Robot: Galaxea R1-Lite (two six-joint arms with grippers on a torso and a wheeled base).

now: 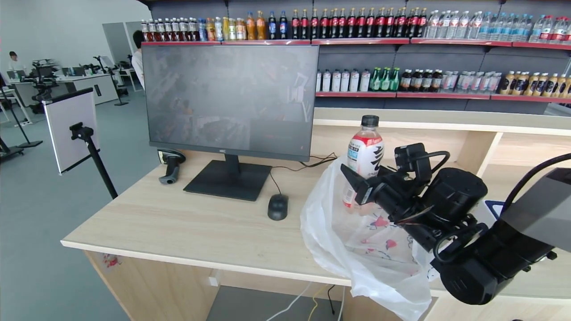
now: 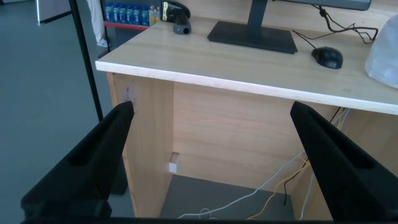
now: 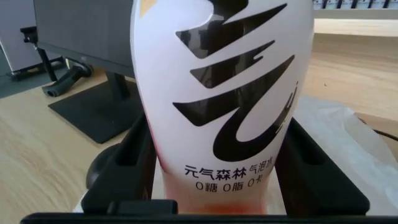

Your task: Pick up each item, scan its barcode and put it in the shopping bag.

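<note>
Bottle [image 1: 365, 156] upright in my right hand [image 1: 359, 187], at the bag's [image 1: 357, 249] mouth.
The bottle is smooth, waisted plastic with a dark cap, a white wrap label with black brush strokes, and pink liquid at the base; my right fingers clamp its lower body. The bag is thin, crumpled translucent film, drooping over the edge of the pale wood-grain tabletop [image 1: 178, 223]. A rounded black mouse [image 1: 278, 207] lies beside it. My left hand [image 2: 211, 143] hangs spread wide, in front of the tabletop's edge.
</note>
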